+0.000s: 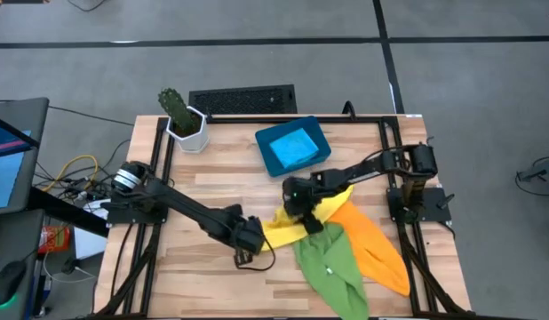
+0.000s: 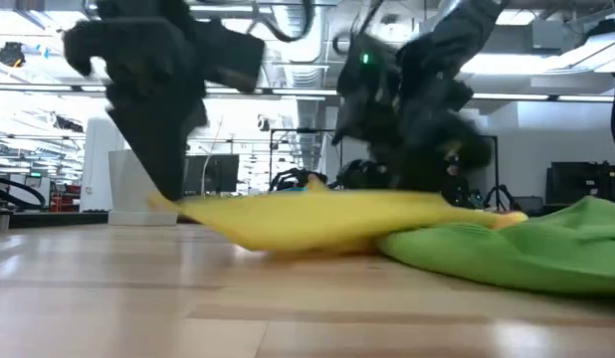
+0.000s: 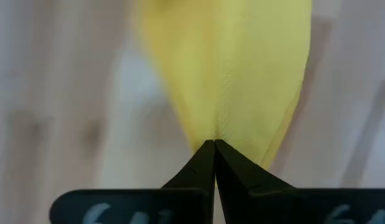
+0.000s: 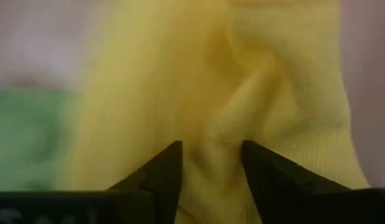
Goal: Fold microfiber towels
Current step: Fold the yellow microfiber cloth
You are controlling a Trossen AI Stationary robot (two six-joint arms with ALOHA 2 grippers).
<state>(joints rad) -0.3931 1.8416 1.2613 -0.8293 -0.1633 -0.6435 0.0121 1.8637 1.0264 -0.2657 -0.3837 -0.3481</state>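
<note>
The green towel [image 1: 332, 260] lay nearest the front edge of the tabletop [image 1: 203, 284], a soft rumpled heap narrowing to a point toward that edge. Beside it, toward the right edge, the orange towel [image 1: 377, 244] stretched as a long smooth tongue, its far end tucked under the yellow one. The yellow towel [image 1: 297, 224] sat mid-table, pulled into a flat band between the two grippers; from table height it looked like a sagging strip held just off the wood, its right end touching the green heap. Its cloth showed a fine, close weave with soft folds.

The left gripper [image 1: 255, 238] was at the towel's left end, and its fingers [image 3: 205, 163] were pinched together on a gathered corner, the cloth fanning out from that pinch. The right gripper [image 1: 303, 213] sat on the towel's far right part; its fingers [image 4: 164, 171] stood a little apart with a ridge of yellow cloth [image 4: 223, 124] bunched between them, closing on it.

Farther back, the blue tray [image 1: 292, 147] rested near the far edge, a rigid rounded rectangle with a light blue towel [image 1: 295, 144] lying flat inside. At the far left corner stood a cactus [image 1: 175, 105] in a white faceted pot [image 1: 187, 132]. The tabletop was pale wood planks inside a black metal frame [image 1: 390, 151]
</note>
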